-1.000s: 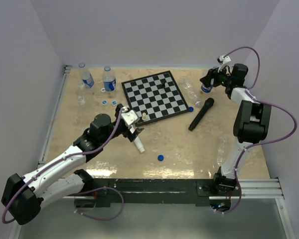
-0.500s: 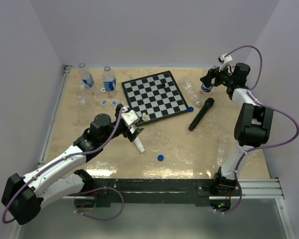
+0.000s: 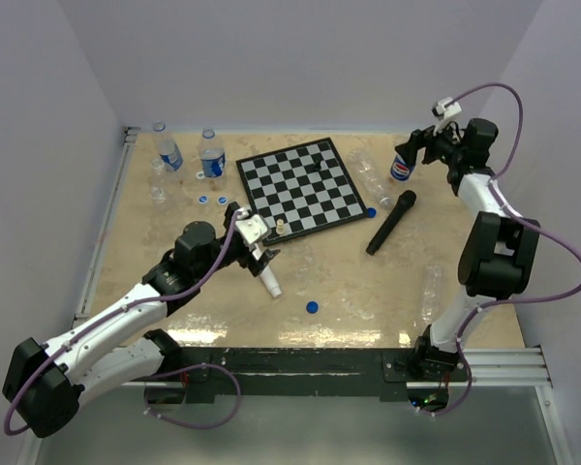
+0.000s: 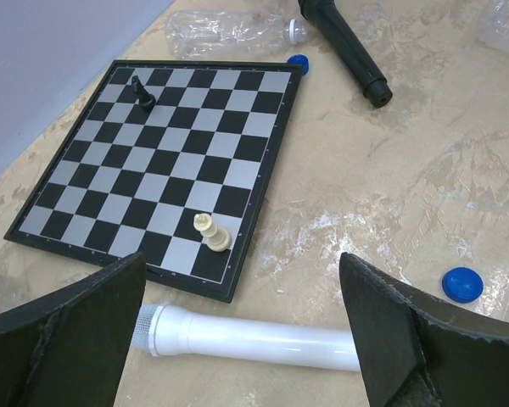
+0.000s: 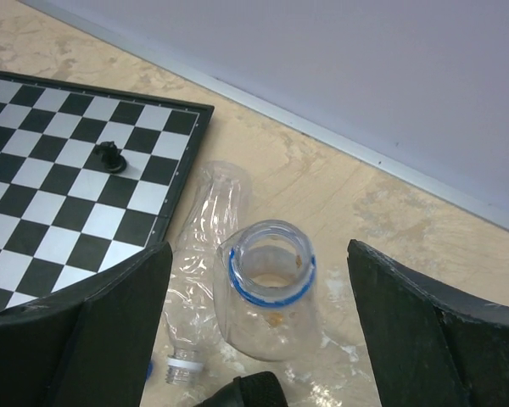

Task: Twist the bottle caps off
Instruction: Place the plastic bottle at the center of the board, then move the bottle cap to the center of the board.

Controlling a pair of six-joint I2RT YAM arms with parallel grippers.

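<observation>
An uncapped clear bottle [image 5: 267, 292] with a blue neck ring stands upright between the wide-open, empty jaws of my right gripper [image 5: 259, 326]. In the top view it shows its round logo [image 3: 400, 168], just below-left of the right gripper [image 3: 416, 147]. A capless clear bottle [image 5: 205, 222] lies beside it. Loose blue caps lie on the table [image 3: 312, 307] [image 3: 371, 212] [image 3: 202, 200]. Capped bottles [image 3: 169, 151] [image 3: 211, 155] stand at the back left. My left gripper [image 4: 242, 339] is open and empty over a white microphone [image 4: 254, 341].
A chessboard [image 3: 301, 186] lies mid-table with a pale piece [image 4: 212, 233] and a black piece [image 4: 142, 91]. A black microphone [image 3: 391, 221] lies right of it. Another clear bottle [image 3: 431, 291] lies near the right arm's base. Walls close the back and sides.
My right gripper has drawn up and to the right, off the logo bottle, which now stands uncovered. The left arm has not moved.
</observation>
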